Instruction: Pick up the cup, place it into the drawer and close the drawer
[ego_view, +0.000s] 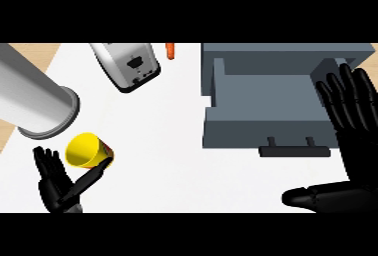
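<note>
The yellow cup stands upright on the white counter at the lower left, its mouth facing up and a red patch on its lower right side. My left hand is open just below it, fingers straight up at the cup's left and the thumb stretched out under the cup's right edge. The grey drawer stands open at the upper right, with nothing showing inside, its black handle on the near front. My right hand is open, fingers up over the drawer's right side.
A big silver cylinder lies at the left, close above the cup. A silver toaster sits at the top centre, with a small orange thing beside it. The counter's wooden edge runs along the far left.
</note>
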